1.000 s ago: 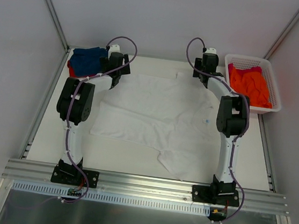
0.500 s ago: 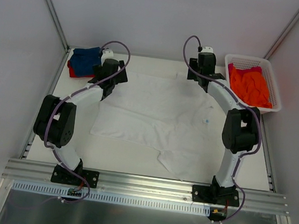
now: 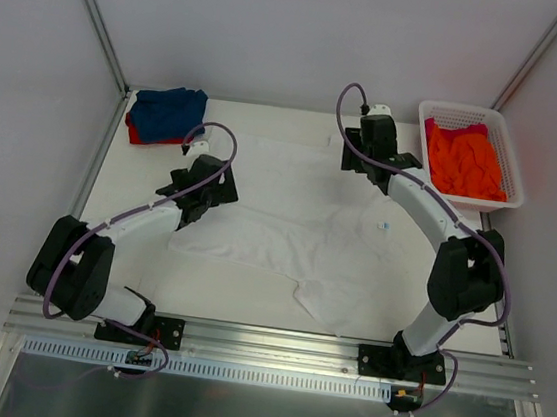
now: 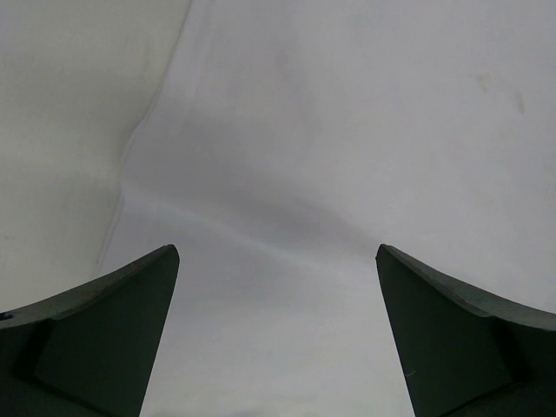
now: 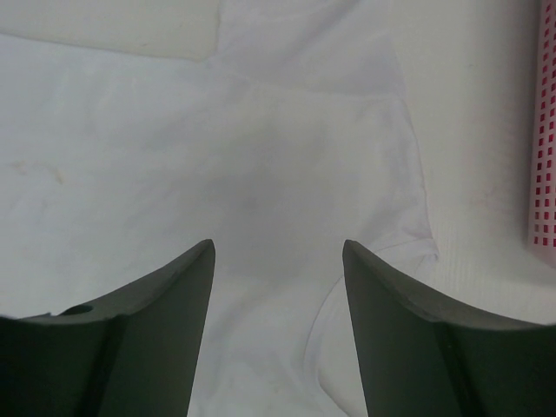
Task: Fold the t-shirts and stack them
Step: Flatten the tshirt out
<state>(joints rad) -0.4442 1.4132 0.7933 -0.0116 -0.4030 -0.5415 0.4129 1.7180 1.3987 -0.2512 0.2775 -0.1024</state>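
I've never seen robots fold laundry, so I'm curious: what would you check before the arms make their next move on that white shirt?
1. Left gripper open, nothing held: ok.
2. Right gripper open, nothing held: ok.
3. Both grippers over the white t-shirt: ok.
4. Shirt lying smooth: not ok; it is creased and its near edge is uneven.
5. Contact with the cloth: none.
6. Blue t-shirt and basket apart from the white shirt: ok.

On the pale table point(image 3: 238, 300): white t-shirt point(image 3: 298, 211) spread across the middle; blue t-shirt point(image 3: 169, 111) atop red t-shirt point(image 3: 131, 132), far-left corner; basket point(image 3: 461, 109), far-right edge.
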